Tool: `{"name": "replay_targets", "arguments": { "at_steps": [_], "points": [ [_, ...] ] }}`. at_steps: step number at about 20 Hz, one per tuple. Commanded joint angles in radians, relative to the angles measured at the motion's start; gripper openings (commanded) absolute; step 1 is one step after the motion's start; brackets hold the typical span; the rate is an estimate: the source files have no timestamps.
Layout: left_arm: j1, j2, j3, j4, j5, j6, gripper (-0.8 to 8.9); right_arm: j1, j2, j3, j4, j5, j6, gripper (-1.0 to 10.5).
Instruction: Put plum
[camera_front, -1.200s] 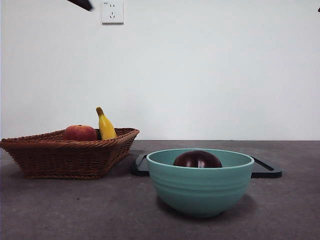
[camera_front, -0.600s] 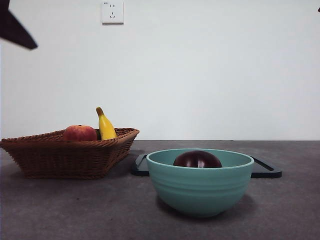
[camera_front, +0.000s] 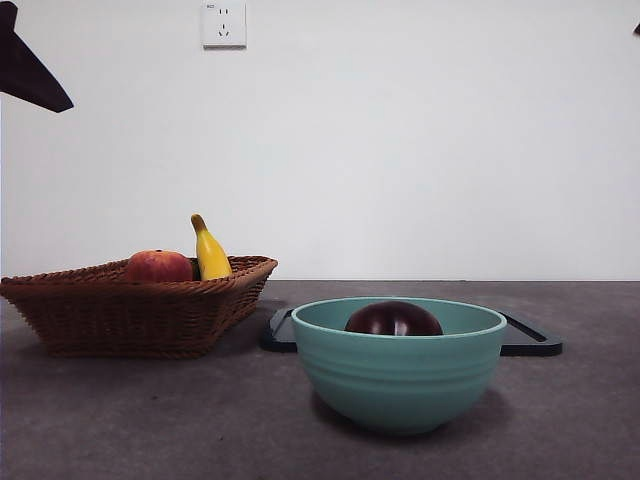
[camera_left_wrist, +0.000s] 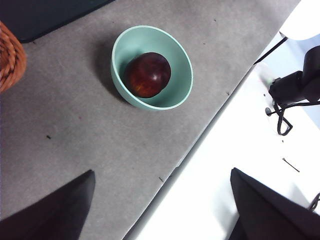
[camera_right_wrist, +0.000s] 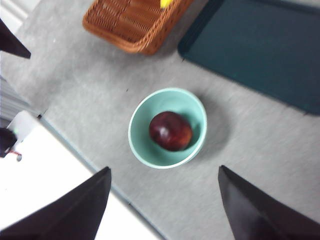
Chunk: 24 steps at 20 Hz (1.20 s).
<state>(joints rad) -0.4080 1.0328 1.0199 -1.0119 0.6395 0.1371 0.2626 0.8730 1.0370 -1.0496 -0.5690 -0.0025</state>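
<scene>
Plum (camera_front: 393, 319) lies inside the teal bowl (camera_front: 400, 375), and neither of my tools touches it. From the front only its dark dome shows over the rim; both wrist views look down into the bowl and show the whole fruit (camera_left_wrist: 147, 75) (camera_right_wrist: 170, 131) on the bowl's floor, glossy maroon with a redder patch. In the left wrist view it lies roughly in the middle of the bowl (camera_left_wrist: 181, 65).

My left tool (camera_left_wrist: 162, 205) hangs high over the surface's (camera_left_wrist: 75, 135) edge, jaws spread wide with nothing between them. My right tool (camera_right_wrist: 165, 207) is likewise high, jaws wide apart and empty, with the bowl (camera_right_wrist: 142, 145) below.

The front view adds what the wrist views crop: a wicker basket (camera_front: 140, 305) at 9 o'clock from the bowl, holding a red fruit (camera_front: 159, 266) and a banana (camera_front: 209, 252). A dark tray (camera_front: 530, 340) lies flat behind the bowl. The right wrist view shows the tray (camera_right_wrist: 260, 50) as a broad rectangle apart from the bowl, and the basket (camera_right_wrist: 132, 22) just beside the tray. In the front view a black arm tip (camera_front: 28, 70) shows at the top left corner; it is my left arm.
</scene>
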Motion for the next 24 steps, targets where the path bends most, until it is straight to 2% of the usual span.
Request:
{"name": "replay_targets", "arguments": {
  "at_steps": [1, 5, 10, 14, 16, 19, 22, 24],
  "points": [
    [-0.005, 0.004, 0.009, 0.014, 0.012, 0.012, 4.33, 0.044, 0.065, -0.003, 0.027, 0.011, 0.034, 3.4],
    [-0.005, 0.004, 0.009, 0.014, 0.012, 0.012, 4.33, 0.143, 0.174, -0.090, 0.174, 0.108, 0.095, 3.4],
    [-0.005, 0.004, 0.009, 0.016, 0.012, 0.013, 4.33, 0.217, 0.284, -0.209, 0.414, 0.160, 0.154, 3.4],
    [-0.005, 0.004, 0.009, 0.021, 0.012, 0.012, 4.33, 0.256, 0.385, -0.232, 0.501, 0.251, 0.156, 3.4],
    [-0.005, 0.004, 0.009, 0.022, 0.012, 0.012, 4.33, 0.271, 0.436, -0.232, 0.549, 0.261, 0.157, 3.4],
    [-0.005, 0.004, 0.009, 0.025, 0.012, 0.012, 4.33, 0.294, 0.497, -0.232, 0.605, 0.298, 0.156, 2.5],
    [-0.005, 0.004, 0.009, 0.025, 0.012, 0.012, 4.33, 0.300, 0.541, -0.232, 0.640, 0.338, 0.157, 2.3],
    [-0.005, 0.004, 0.009, 0.027, 0.012, 0.012, 4.33, 0.300, 0.558, -0.232, 0.649, 0.338, 0.156, 1.5]
  ]
}}
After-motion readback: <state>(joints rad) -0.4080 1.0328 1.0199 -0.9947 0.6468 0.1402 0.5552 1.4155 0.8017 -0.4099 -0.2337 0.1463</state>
